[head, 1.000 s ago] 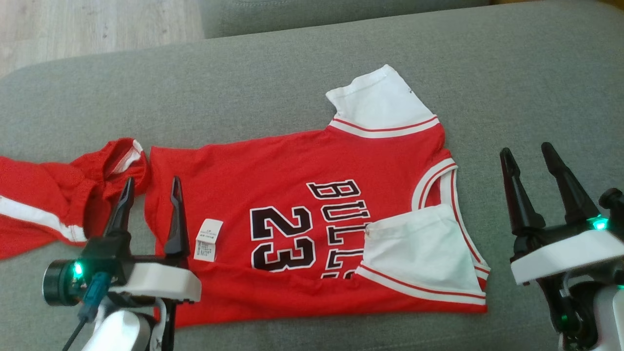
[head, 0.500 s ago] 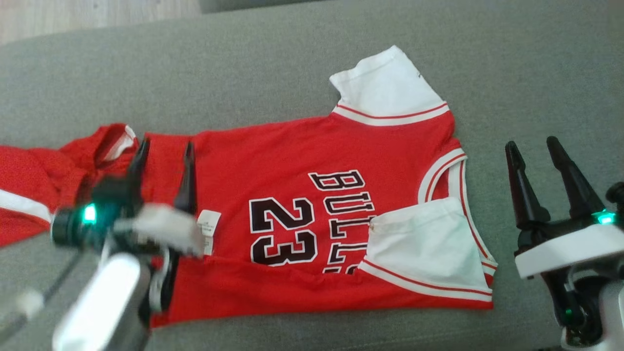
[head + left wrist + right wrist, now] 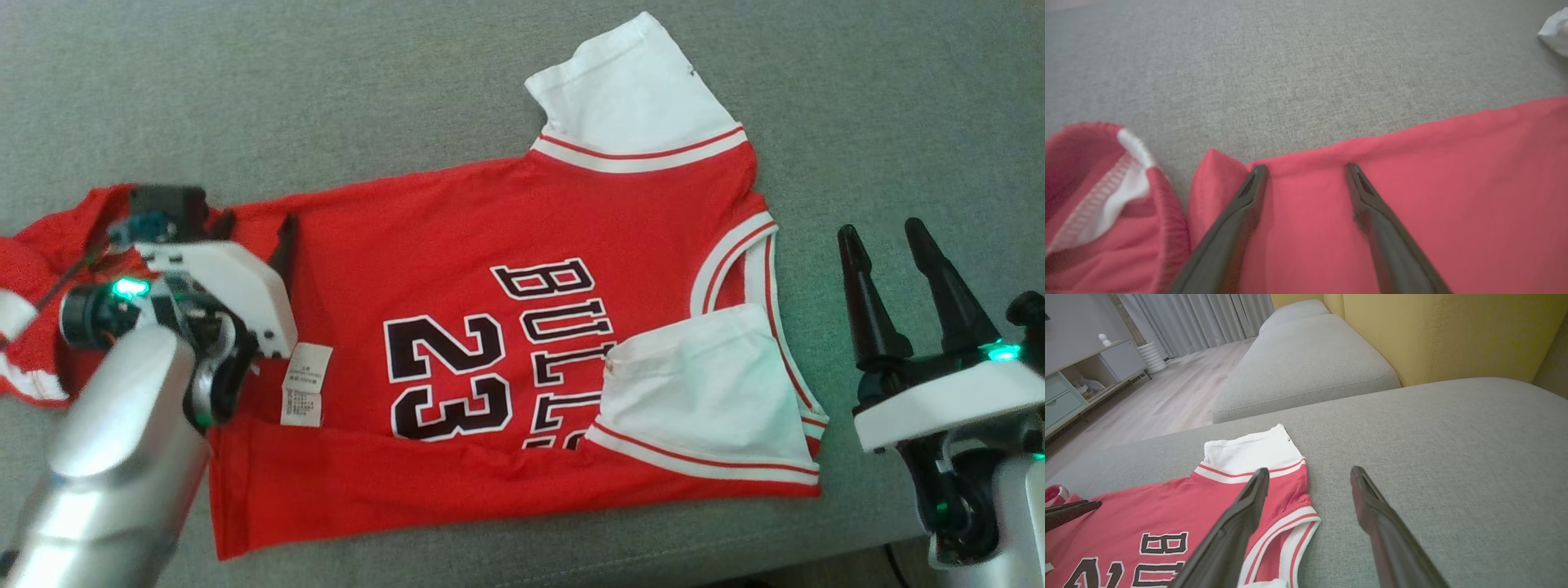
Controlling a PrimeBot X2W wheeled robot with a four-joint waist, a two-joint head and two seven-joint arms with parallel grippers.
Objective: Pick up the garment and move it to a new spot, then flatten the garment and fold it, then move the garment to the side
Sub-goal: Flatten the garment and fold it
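Observation:
The garment (image 3: 490, 351), a red "BULLS 23" jersey with white sleeves, lies spread on the grey sofa cushion (image 3: 326, 98). Its neck points right and its hem left in the head view. My left gripper (image 3: 253, 233) is open and tilted down over the hem's far corner. In the left wrist view the left gripper (image 3: 1305, 169) has both fingertips (image 3: 1259, 171) resting at the garment's (image 3: 1433, 196) far edge, with nothing between them. My right gripper (image 3: 879, 230) stands open over bare cushion, just right of the neckline. In the right wrist view the right gripper (image 3: 1309, 471) is beside the garment's (image 3: 1167, 510) shoulder.
Crumpled red shorts (image 3: 33, 269) with white trim lie just left of the hem, close to my left fingers (image 3: 1106, 204). The cushion's front edge (image 3: 816, 563) runs along the bottom right. A yellow backrest (image 3: 1453, 330), a second cushion (image 3: 1306, 359) and wood floor (image 3: 1167, 396) lie beyond.
The head camera has tilted down and forward. My left gripper has travelled forward over the hem to the jersey's far corner and pitched downward. The right gripper stays in place, open.

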